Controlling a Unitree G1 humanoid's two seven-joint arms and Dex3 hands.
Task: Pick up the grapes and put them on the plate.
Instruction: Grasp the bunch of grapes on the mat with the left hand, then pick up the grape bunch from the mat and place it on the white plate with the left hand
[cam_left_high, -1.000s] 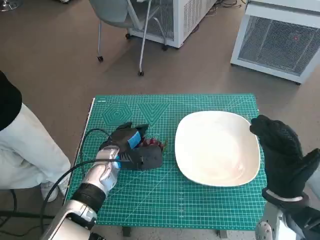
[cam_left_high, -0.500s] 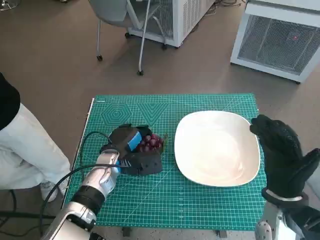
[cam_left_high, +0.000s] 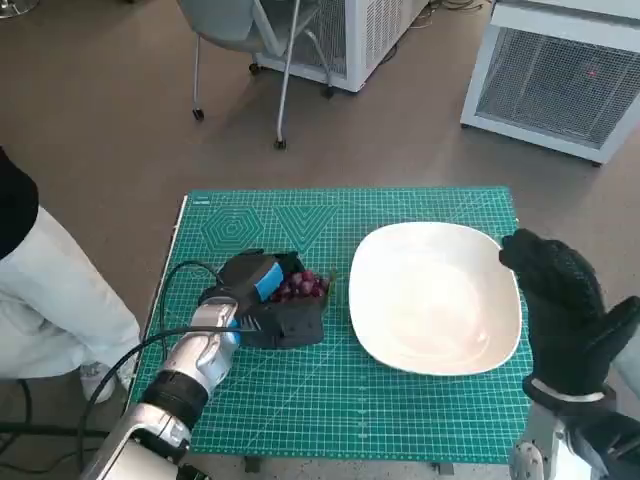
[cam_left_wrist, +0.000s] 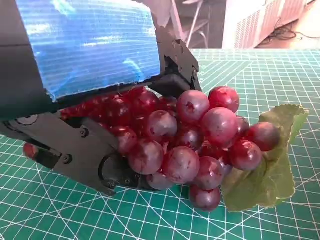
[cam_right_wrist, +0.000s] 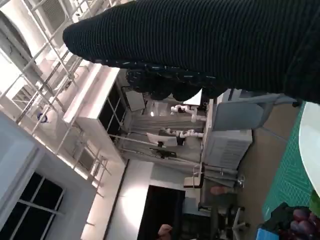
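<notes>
Red grapes (cam_left_wrist: 190, 140) lie on our green mat (cam_left_high: 340, 400), left of the white plate (cam_left_high: 435, 300) and just beside its rim without touching it. Our left hand (cam_left_high: 262, 300) is on them: in the left wrist view the black fingers (cam_left_wrist: 85, 155) close around the bunch from below and from the side, with the blue-taped back over the top, so the hand holds the grapes. The bunch sits low on the mat, its green leaf (cam_left_wrist: 270, 170) lying against the grid lines on the side away from the hand. From the head view only a few grapes (cam_left_high: 300, 285) show past the hand, toward the plate.

Our right hand (cam_left_high: 565, 320), in its black knitted glove, stands upright at the right edge of the plate, its tips over the rim, with nothing in it. Whether its fingers are spread or pressed together we cannot tell; they read as one dark mass in both the head view and the right wrist view.

A person's white trouser leg (cam_left_high: 50, 290) shows at the left of the table. A grey chair (cam_left_high: 245, 40) and white cabinets (cam_left_high: 555, 80) stand on the floor beyond.
</notes>
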